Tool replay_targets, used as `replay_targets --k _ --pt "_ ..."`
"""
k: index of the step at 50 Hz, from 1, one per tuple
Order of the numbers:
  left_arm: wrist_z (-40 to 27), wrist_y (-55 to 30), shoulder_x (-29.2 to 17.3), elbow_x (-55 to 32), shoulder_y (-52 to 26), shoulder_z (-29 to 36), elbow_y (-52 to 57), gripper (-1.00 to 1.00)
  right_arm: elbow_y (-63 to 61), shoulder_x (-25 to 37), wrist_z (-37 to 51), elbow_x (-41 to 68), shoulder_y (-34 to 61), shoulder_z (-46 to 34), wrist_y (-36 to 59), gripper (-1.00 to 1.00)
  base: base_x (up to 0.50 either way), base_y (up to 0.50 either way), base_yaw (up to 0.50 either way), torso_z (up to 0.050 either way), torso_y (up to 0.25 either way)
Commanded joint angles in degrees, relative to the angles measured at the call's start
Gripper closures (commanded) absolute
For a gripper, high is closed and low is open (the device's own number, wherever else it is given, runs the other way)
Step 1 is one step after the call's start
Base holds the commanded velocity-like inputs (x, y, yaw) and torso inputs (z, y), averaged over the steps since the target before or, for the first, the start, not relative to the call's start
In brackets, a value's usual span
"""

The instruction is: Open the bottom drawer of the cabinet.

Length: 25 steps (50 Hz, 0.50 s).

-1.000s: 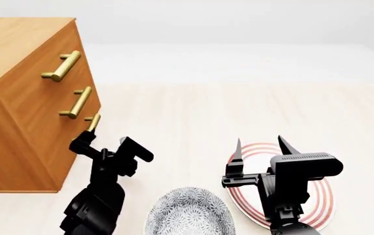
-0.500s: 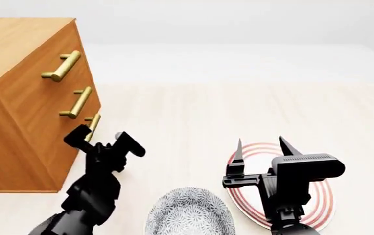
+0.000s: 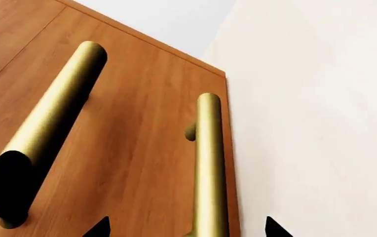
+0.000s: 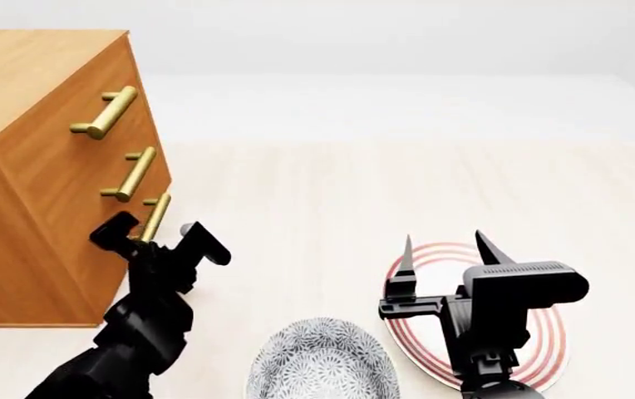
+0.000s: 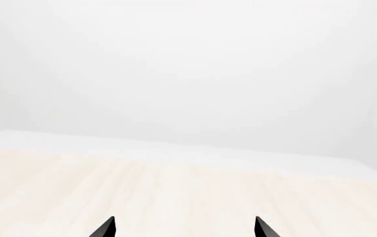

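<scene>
**Left hand lining up on the lowest handle; drawer not yet opened**

The cabinet (image 4: 41, 166) is sitting at the surface's (image 4: 406, 191) ten o'clock, all three drawers flush. The bottom drawer (image 4: 129, 249) is showing no gap, so the pull is left to do. The left hand (image 4: 160, 234) is hovering spread wide, its fingertips straddling the brass bar handle (image 4: 155, 218) without gripping it; the wrist view is showing that bar (image 3: 208, 173) between the tips. The right hand (image 4: 444, 251) is idling wide open above a red-ringed plate (image 4: 539, 349) at five o'clock, beside a patterned bowl (image 4: 323, 362).
</scene>
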Motion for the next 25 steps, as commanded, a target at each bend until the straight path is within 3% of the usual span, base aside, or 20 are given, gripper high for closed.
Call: replay_targets --k 1,6,7,25 --pt "-0.05 -2.25 -0.87 -3.55 -0.54 3.01 -1.04 -1.0 0.09 0.24 0.35 0.25 -0.15 -0.15 -0.31 -1.0 0.0 0.0 0.0 0.0 0.0" --pt "-0.14 -2.09 -0.91 -4.08 -0.51 3.96 -1.04 -1.0 0.26 0.3 0.44 0.39 -0.17 -0.24 -0.59 -1.0 0.0 0.0 0.0 0.0 0.0" --pt "-0.22 -2.0 -0.92 -4.13 -0.48 4.17 -1.04 1.0 0.27 0.31 0.46 0.43 -0.2 -0.25 -0.66 -1.0 0.0 0.0 0.0 0.0 0.0" --pt "-0.38 -1.72 -1.02 -5.3 -0.45 5.97 -1.04 1.0 -0.07 0.78 1.03 0.82 -0.2 -0.53 -0.59 -1.0 0.0 0.0 0.0 0.0 0.001"
